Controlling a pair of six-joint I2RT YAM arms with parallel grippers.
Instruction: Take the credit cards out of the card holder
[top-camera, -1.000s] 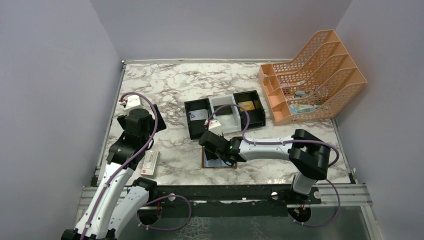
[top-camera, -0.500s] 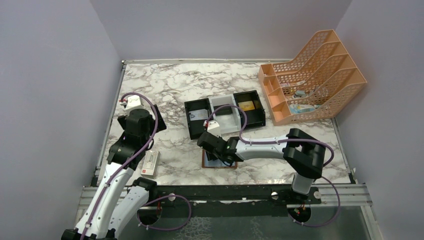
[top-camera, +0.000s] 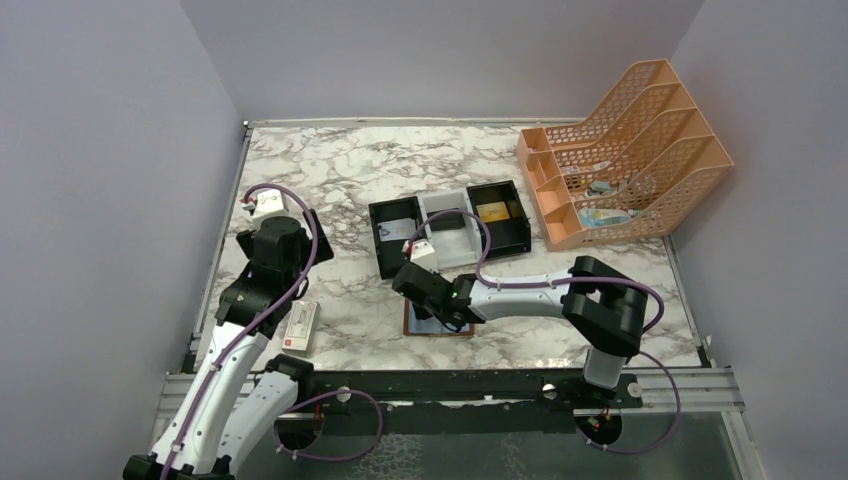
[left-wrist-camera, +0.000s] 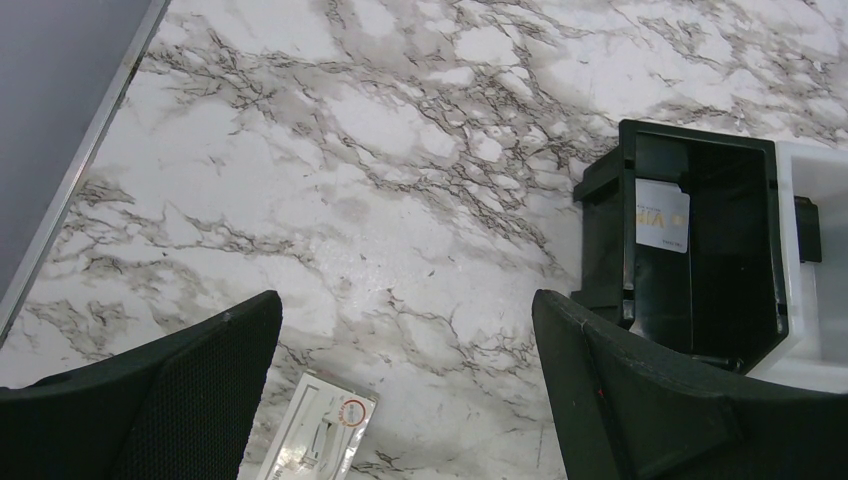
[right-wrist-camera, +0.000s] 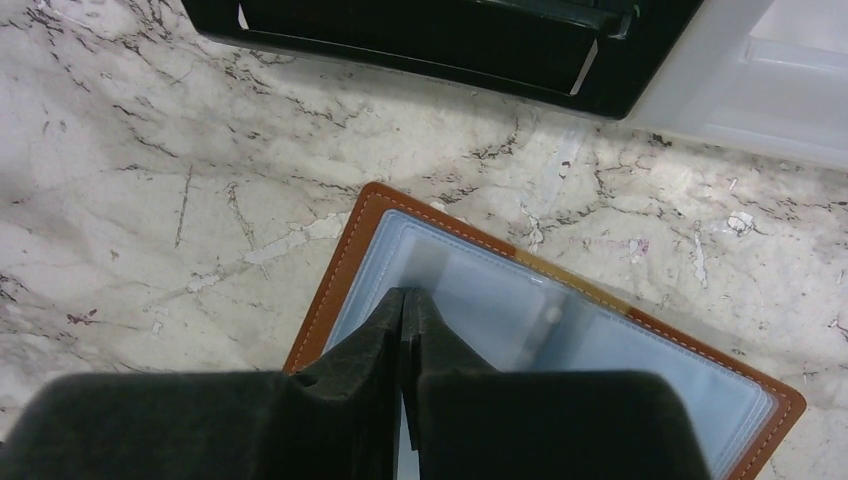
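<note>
Two robot arms work at a marbled counter (top-camera: 340, 170), seen from above and from each wrist. One brown leather card holder (top-camera: 437, 325) lies open and flat near the counter's front edge, just in front of a three-compartment tray (top-camera: 378, 248), with its pale blue pockets facing up. The right arm's fingers (right-wrist-camera: 375, 345) are pressed together, tips down on those pockets near one corner. Whether they pinch a card edge or only the clear sleeve cannot be told. The left arm's fingers (left-wrist-camera: 180, 390) are spread wide and hold nothing. They hover well to the left, above a long white box (left-wrist-camera: 320, 432) with a red mark.

The step in hand looks like drawing a card out of a pocket. To do it well, the pinch probably needs to catch the card alone, not the sleeve. The pull should run flat along the pocket's opening. Nothing pins the holder, so it may slide or lift with the card; the free left arm could steady it.

Counted:
- one card holder
- one pale credit card (left-wrist-camera: 662, 215), lying in the tray's left black compartment
- one gold-yellow card (top-camera: 490, 211), in the tray's right black compartment
- one white box
- one orange file rack (top-camera: 625, 150), at the far right

Cards inside the pockets are too blurred to count.
</note>
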